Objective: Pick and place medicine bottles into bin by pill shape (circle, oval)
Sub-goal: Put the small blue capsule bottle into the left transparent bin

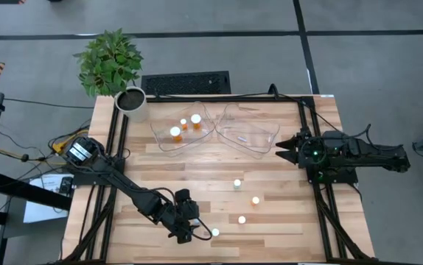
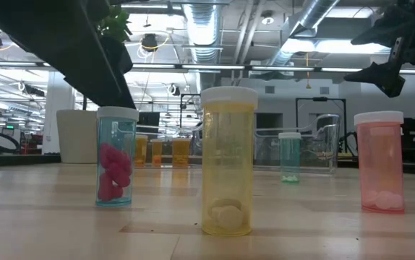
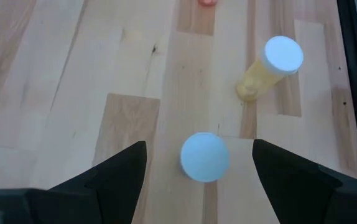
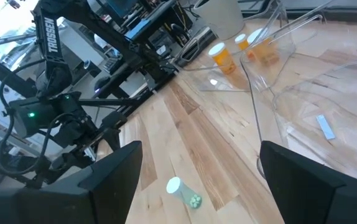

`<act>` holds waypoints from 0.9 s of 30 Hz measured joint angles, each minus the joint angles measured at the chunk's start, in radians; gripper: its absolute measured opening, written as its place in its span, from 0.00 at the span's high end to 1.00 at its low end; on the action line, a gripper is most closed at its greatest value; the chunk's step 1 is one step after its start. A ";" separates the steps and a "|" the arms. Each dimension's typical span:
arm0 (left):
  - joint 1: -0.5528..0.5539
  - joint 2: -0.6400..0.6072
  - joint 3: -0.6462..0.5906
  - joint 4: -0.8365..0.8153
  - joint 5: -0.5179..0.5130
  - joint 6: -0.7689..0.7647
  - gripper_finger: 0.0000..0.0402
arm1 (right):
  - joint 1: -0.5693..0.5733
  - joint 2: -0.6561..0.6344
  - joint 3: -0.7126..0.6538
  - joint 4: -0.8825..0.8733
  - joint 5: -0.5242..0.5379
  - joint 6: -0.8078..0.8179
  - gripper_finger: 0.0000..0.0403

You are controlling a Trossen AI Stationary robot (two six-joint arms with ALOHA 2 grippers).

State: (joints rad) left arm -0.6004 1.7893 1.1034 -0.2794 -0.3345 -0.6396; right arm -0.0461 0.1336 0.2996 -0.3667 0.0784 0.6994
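A: Blue-tinted plastic with a white cap: that bottle (image 3: 204,157) stands upright at the lower centre of the left wrist view, squarely between the left pincer's (image 1: 194,231) wide-spread fingers (image 3: 113,174), which hold nothing. In the high view it sits near the bottom of the frame, mostly hidden under the pincer.

B: So the step in hand looks like the grasp. How to do it well?

A: Keep the cap centred, come down until the fingers flank the body below the cap, then close evenly so it stays upright. The yellow bottle (image 3: 272,65), upper right of that view, stands apart, so there is room.

B: And the right pincer (image 1: 286,149)?

A: It waits spread and empty at the right of the high view, beside the clear bins (image 1: 259,143) at upper centre. Three orange bottles (image 1: 194,120) already lie in the left bin (image 1: 169,140).
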 joint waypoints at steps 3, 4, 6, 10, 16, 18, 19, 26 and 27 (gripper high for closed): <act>0.008 0.003 0.000 0.001 0.027 0.000 0.31 | 0.000 0.000 0.000 0.000 0.000 0.000 0.17; 0.012 0.009 0.000 0.007 0.039 0.000 0.33 | 0.000 0.000 0.000 0.000 0.000 0.000 0.17; 0.014 0.015 0.000 -0.002 0.061 0.002 0.37 | 0.000 0.000 0.000 0.000 0.000 0.000 0.17; 0.016 0.013 0.000 -0.002 0.020 0.015 0.44 | 0.000 0.000 0.000 0.000 0.000 0.000 0.17; 0.019 0.011 0.000 -0.001 0.022 0.018 0.51 | 0.000 0.000 0.000 0.000 0.000 0.005 0.17; 0.020 0.011 0.000 -0.001 0.023 0.022 0.53 | 0.000 0.000 0.000 0.000 0.000 0.006 0.17; 0.020 0.011 0.000 -0.001 0.029 0.026 0.55 | 0.000 0.000 0.000 0.000 0.000 0.006 0.17; 0.020 0.011 0.000 -0.001 0.067 0.028 0.64 | 0.000 0.000 0.000 0.000 0.000 0.007 0.17; 0.020 0.011 0.000 -0.001 0.067 0.028 0.66 | 0.000 0.000 0.000 0.000 0.000 0.007 0.17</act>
State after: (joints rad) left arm -0.5808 1.8004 1.1034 -0.2806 -0.2672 -0.6121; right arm -0.0460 0.1334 0.2996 -0.3664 0.0784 0.7067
